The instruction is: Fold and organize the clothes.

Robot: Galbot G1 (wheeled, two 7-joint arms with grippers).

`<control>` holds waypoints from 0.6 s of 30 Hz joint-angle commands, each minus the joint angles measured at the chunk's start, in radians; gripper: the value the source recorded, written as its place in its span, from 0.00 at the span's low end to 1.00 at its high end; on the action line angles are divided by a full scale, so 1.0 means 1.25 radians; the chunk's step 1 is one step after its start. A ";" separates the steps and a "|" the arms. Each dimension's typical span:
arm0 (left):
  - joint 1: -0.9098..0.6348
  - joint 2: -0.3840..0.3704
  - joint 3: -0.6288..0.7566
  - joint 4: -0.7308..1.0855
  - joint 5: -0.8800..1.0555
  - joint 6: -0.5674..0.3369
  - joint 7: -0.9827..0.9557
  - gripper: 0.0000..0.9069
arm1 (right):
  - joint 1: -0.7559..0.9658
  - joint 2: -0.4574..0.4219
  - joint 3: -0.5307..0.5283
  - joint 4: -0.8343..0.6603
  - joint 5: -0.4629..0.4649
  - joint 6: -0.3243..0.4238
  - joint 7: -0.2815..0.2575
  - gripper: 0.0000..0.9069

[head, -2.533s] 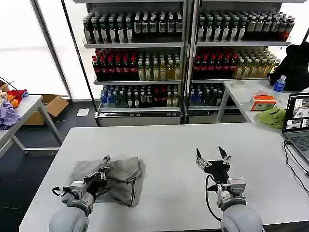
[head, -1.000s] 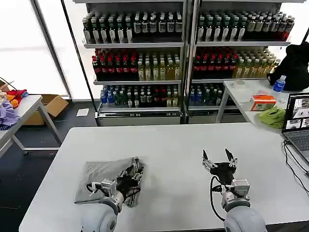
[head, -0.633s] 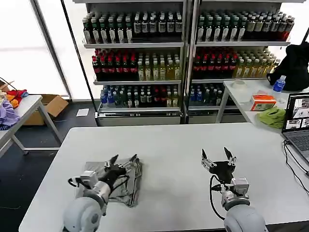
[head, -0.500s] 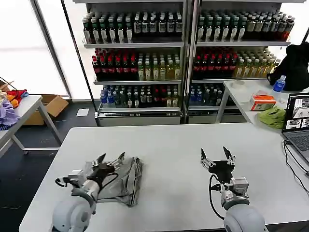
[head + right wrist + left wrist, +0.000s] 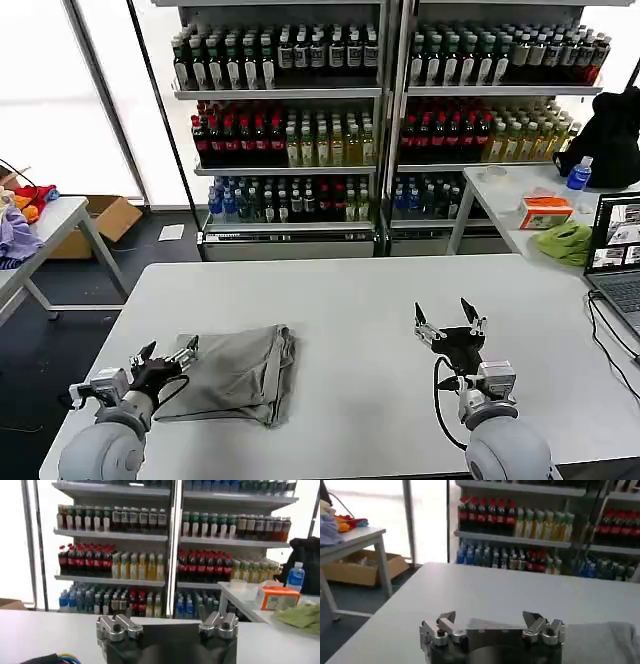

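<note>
Left gripper (image 5: 165, 353), head view: fingers spread apart and holding nothing, positioned over the near left part of the white counter (image 5: 360, 300), just beside the left edge of the folded grey shirt (image 5: 238, 372). The shirt lies flat on the counter in a compact rectangle, its right edge showing stacked folds. Right gripper (image 5: 447, 318): fingers apart and empty, raised above the near right part of the counter, well apart from the shirt. Drinks shelves (image 5: 380, 110) stand behind the counter; a laptop (image 5: 617, 250) sits at the right edge.

Left wrist view: the left gripper (image 5: 492, 625) shows both fingers apart with nothing between them; the grey shirt (image 5: 600, 640) lies on the counter (image 5: 520, 590) just beyond and to one side of the fingers.

Right wrist view: the right gripper (image 5: 167, 625) has its fingers apart and empty, facing the drinks shelves (image 5: 170, 545) across the bare counter (image 5: 45, 630).
</note>
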 commanded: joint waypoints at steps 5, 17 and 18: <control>0.018 -0.028 -0.015 0.049 0.003 0.002 0.012 1.00 | -0.004 -0.014 0.001 -0.007 0.009 0.001 -0.001 1.00; 0.030 -0.042 -0.006 0.078 0.009 0.001 0.038 1.00 | -0.011 -0.012 0.002 0.006 0.012 -0.003 -0.002 1.00; 0.037 -0.040 -0.004 0.073 0.009 0.001 0.041 1.00 | -0.012 -0.012 0.003 0.006 0.012 -0.004 -0.002 1.00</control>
